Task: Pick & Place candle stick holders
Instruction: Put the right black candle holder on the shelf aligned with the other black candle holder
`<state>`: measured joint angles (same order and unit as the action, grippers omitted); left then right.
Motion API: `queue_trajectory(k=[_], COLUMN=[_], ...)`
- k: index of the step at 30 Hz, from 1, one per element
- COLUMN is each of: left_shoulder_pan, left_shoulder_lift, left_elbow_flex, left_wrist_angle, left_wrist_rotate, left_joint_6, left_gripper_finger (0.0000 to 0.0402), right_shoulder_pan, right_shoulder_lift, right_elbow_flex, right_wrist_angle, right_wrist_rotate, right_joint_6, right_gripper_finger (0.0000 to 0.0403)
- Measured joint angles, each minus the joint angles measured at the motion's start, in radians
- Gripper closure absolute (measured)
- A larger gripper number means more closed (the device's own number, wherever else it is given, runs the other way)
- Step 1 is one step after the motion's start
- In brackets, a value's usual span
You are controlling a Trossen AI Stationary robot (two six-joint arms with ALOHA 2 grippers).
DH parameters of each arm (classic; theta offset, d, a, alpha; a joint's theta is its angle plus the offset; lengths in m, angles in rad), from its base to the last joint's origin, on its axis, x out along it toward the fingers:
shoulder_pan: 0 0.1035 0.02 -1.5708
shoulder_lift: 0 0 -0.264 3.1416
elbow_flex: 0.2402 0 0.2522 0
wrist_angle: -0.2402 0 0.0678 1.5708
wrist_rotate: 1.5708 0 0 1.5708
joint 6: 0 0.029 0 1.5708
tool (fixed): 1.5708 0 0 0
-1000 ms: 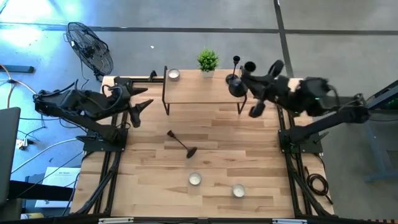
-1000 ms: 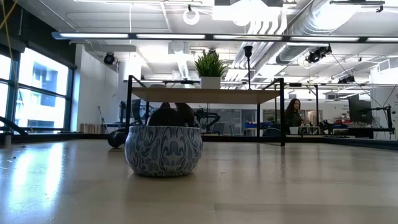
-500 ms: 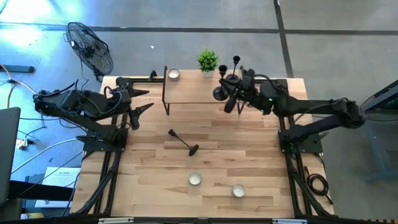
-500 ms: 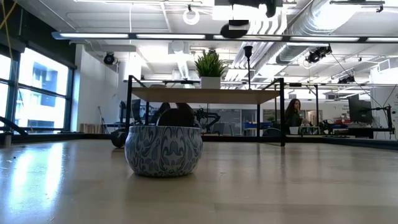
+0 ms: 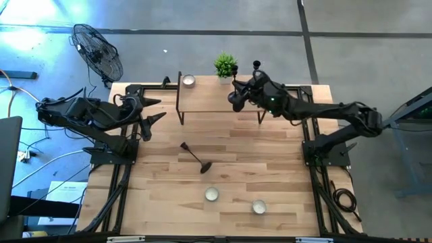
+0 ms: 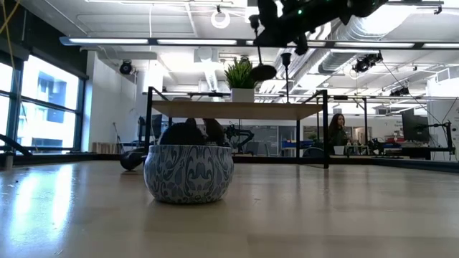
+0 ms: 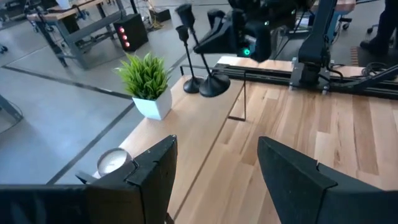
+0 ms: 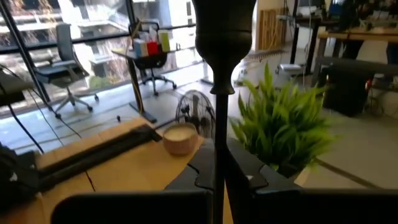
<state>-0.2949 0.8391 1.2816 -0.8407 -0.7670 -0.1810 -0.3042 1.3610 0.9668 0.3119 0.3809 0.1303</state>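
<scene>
One black candle stick holder (image 7: 205, 62) hangs tilted above the raised wooden shelf (image 5: 209, 101) at the table's far edge, and my right gripper (image 5: 247, 93) is shut on it. A second holder (image 7: 185, 50) stands on its round base on the shelf just beyond, next to the potted plant (image 5: 225, 65). A third holder (image 5: 196, 157) lies on its side on the table's middle. My left gripper (image 5: 150, 120) waits open at the table's left, its fingers (image 7: 149, 174) holding nothing. My right gripper pinches the holder's thin stem (image 8: 218, 134) between its two fingers, which reach roughly level from the table's right and lie across the stem. The cup (image 8: 224, 25) stands above the fingers. The flared base (image 6: 264, 72) hangs below them, tilted and clear of the shelf top.
A white tealight (image 5: 188, 80) sits on the shelf's left end. Two more tealights (image 5: 211, 194) (image 5: 259, 206) lie near the table's near edge, one filling the low view's foreground (image 6: 188, 174). A fan (image 5: 98, 50) stands off the table's far left corner.
My right gripper has swung toward the table's left and come down, carrying the holder from beyond the shelf's right end to above the shelf near the plant. It has stayed shut. The holder has come into the low view from above.
</scene>
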Motion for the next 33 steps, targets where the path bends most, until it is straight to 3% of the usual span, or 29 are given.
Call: queue_trajectory(k=[12,33], left_shoulder_pan=[0.0,0.0], left_shoulder_lift=[0.0,0.0], left_elbow_flex=[0.0,0.0], left_wrist_angle=[0.0,0.001], left_wrist_rotate=[-0.008,-0.037], left_joint_6=[-0.008,-0.007], left_gripper_finger=[0.0183,0.0183], right_shoulder_pan=[-0.024,-0.09], right_shoulder_lift=[0.048,0.138], right_elbow_flex=[0.001,0.003], right_wrist_angle=[-0.101,-0.054], right_wrist_rotate=[0.119,0.035], right_joint_6=[0.05,0.028], right_gripper_finger=[0.0398,0.0398])
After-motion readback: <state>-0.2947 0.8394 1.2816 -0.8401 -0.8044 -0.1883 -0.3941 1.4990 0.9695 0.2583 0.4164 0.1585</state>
